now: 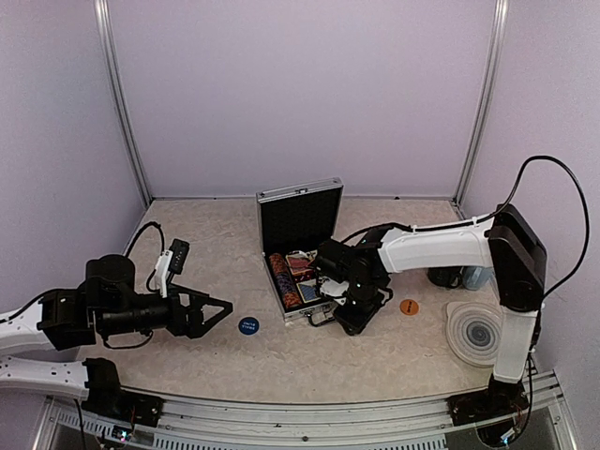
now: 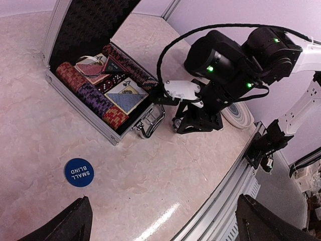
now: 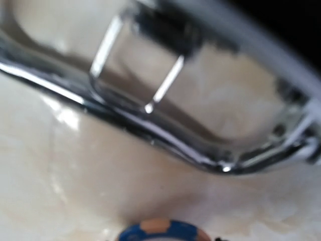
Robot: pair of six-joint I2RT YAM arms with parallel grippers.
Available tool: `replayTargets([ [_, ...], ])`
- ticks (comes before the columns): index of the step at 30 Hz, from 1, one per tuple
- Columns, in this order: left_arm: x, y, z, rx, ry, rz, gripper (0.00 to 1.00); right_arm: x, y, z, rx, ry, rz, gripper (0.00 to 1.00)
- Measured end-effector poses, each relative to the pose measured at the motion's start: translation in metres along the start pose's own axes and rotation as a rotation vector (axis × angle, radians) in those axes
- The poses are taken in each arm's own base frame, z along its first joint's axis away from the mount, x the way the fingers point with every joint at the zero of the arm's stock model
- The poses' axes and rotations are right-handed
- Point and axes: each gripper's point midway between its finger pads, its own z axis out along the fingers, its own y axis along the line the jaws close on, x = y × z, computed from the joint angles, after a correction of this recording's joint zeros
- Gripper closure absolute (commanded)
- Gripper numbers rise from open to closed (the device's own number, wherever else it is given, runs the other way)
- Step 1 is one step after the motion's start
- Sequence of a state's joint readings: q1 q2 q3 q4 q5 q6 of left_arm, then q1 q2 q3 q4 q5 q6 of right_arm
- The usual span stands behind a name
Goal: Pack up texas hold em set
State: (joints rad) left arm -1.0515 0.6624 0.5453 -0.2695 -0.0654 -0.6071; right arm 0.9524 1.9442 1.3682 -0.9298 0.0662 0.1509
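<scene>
Silver case [image 1: 300,217] open at mid-worktop [image 1: 216,244], lid upright at the far side, handle [image 2: 146,124] toward the arms. Inside, rows of red and dark chips [image 2: 95,98], with a red card deck [image 2: 93,68] and a blue card deck [image 2: 128,96] between them. Right hand [image 1: 349,317] low at the case's near right corner, just beside the handle, fingers pointed down; part shut. Blurred blue-and-tan chip [image 3: 163,232] at the bottom edge of the right wrist view. Blue SMALL BLIND button [image 2: 79,172] flat on the worktop, apart from the case. Orange button [image 1: 409,307] off to the right. Left hand [image 1: 221,312] released, fingers spread wide, hovering well left of the case.
</scene>
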Motion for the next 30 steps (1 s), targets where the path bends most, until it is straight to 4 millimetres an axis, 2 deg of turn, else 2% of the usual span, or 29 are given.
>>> replayTargets([
  [7, 0.017, 0.012, 0.007, -0.021, 0.019, -0.062, 0.01, -0.014, 0.001, -0.025, 0.005, -0.071, -0.004, 0.61],
  [13, 0.039, 0.022, 0.024, -0.012, 0.057, -0.155, 0.01, -0.025, 0.014, -0.055, 0.007, -0.142, -0.039, 0.61],
  [17, 0.048, 0.024, 0.039, 0.032, 0.081, -0.228, 0.01, -0.03, 0.028, -0.073, 0.004, -0.185, -0.074, 0.62],
  [21, 0.049, 0.018, 0.055, 0.098, 0.098, -0.282, 0.01, -0.032, 0.043, -0.086, 0.007, -0.213, -0.111, 0.62],
  [30, 0.059, 0.004, 0.092, 0.251, 0.168, -0.347, 0.01, -0.036, 0.089, -0.116, -0.016, -0.286, -0.208, 0.62],
])
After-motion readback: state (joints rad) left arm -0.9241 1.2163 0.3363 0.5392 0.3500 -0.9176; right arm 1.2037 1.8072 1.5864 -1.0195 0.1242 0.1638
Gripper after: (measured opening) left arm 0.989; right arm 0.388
